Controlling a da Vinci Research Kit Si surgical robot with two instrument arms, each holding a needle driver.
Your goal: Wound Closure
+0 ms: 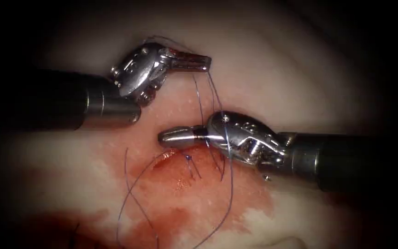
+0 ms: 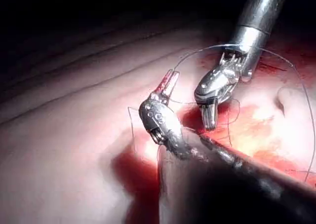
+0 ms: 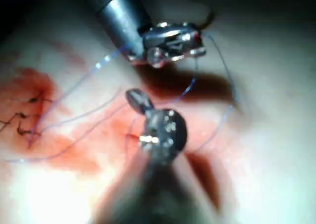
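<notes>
The tissue (image 1: 300, 69) takes up most of what you're looking at, pale up top with a big patch of red fluid (image 1: 185, 198) spread over the lower middle, right around the cut (image 1: 171, 154).

Your left claw (image 1: 206, 62) comes in from the left and sits above the cut. Its jaws look closed, and the thread (image 1: 230, 184) runs down from their tip, so it looks like you're pinching thread there. In the left wrist view the same claw (image 2: 170, 81) points up and away with its reddish jaws pressed together.

Your right claw (image 1: 162, 136) reaches in from the right and hovers just above the cut, jaws together. Strands of thread cross over its wrist. I can't tell whether anything's actually caught between the jaws, they look like they've got nothing. In the right wrist view that claw (image 3: 133, 98) is over the red patch with thread curving around it.

The thread drops from the left claw past the right tool, then loops wide over the red fluid below the cut. A few short dark stitch ends (image 1: 192, 168) stand just right of the cut.

I honestly can't make out the needle anywhere.
</notes>
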